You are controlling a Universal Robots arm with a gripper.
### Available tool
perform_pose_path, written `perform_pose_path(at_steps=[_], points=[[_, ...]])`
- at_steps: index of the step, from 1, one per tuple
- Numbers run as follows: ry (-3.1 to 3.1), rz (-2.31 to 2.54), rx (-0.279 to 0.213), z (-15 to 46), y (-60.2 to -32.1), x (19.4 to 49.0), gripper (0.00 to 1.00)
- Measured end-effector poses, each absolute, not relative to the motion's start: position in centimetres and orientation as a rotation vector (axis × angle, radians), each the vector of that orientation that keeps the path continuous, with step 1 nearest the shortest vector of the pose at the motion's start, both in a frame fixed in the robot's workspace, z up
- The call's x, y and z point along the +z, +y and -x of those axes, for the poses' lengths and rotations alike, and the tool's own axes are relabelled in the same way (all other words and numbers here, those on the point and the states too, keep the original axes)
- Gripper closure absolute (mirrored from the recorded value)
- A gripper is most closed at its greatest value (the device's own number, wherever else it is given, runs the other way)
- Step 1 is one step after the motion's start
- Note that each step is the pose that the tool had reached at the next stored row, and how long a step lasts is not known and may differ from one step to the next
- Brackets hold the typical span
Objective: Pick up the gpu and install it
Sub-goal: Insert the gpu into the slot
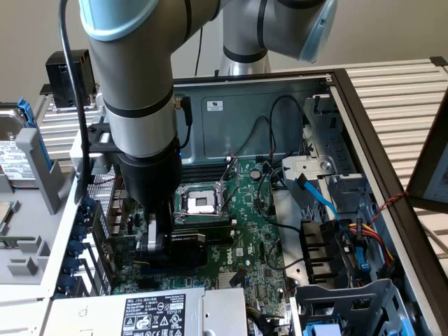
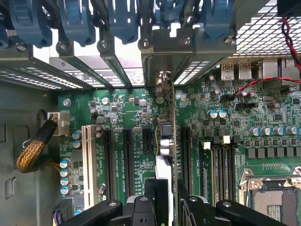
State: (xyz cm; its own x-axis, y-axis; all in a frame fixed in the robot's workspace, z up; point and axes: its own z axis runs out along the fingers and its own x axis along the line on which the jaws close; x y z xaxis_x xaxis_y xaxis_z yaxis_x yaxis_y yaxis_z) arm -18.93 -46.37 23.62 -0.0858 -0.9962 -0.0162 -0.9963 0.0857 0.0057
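The gpu [image 2: 167, 136] shows edge-on in the wrist view, a thin green board with small components, its metal bracket end up against the rear slot openings of the case. My gripper [image 2: 168, 197] is shut on it, one dark finger on each side. The card hangs in line with the black expansion slots [image 2: 127, 155] of the green motherboard [image 2: 225, 108]; I cannot tell whether it sits in a slot. In the exterior view the gripper [image 1: 155, 241] is low inside the open case, at the view's left, with the gpu's black shroud [image 1: 187, 246] beside it.
Blue retention clips [image 2: 80, 19] line the case's rear wall. The CPU socket [image 1: 199, 201] lies just beyond the gripper. A power supply [image 1: 154, 308] sits at the front; cables [image 1: 329, 203] and a drive cage [image 1: 350, 308] crowd the exterior view's right. A braided cable [image 2: 35, 150] lies beside the board.
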Motion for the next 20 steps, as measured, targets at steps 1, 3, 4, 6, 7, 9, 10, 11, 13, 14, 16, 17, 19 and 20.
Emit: perform_pose_path(at_steps=[1,3,4,6,7,9,10,11,13,14,16,17,19,20], points=[[2.309,2.119,0.024,18.93,-46.37,23.62,0.72],[2.309,2.119,0.024,18.93,-46.37,23.61,0.72],[2.309,2.119,0.024,18.93,-46.37,23.61,0.72],[2.309,2.119,0.024,18.93,-46.37,23.58,0.72],[2.309,2.118,0.024,18.94,-46.37,23.55,0.72],[2.308,2.118,0.024,18.93,-46.37,23.47,0.72],[2.309,2.118,0.024,18.93,-46.37,23.47,0.72],[2.309,2.119,0.024,18.93,-46.37,23.47,0.72],[2.309,2.119,0.024,18.93,-46.37,23.47,0.72],[2.309,2.119,0.024,18.93,-46.37,23.47,0.72],[2.309,2.119,0.024,18.94,-46.37,23.47,0.72],[2.309,2.119,0.024,18.93,-46.37,23.46,0.72],[2.309,2.118,0.024,18.95,-46.37,23.46,0.72],[2.309,2.119,0.024,18.96,-46.37,23.46,0.72]])
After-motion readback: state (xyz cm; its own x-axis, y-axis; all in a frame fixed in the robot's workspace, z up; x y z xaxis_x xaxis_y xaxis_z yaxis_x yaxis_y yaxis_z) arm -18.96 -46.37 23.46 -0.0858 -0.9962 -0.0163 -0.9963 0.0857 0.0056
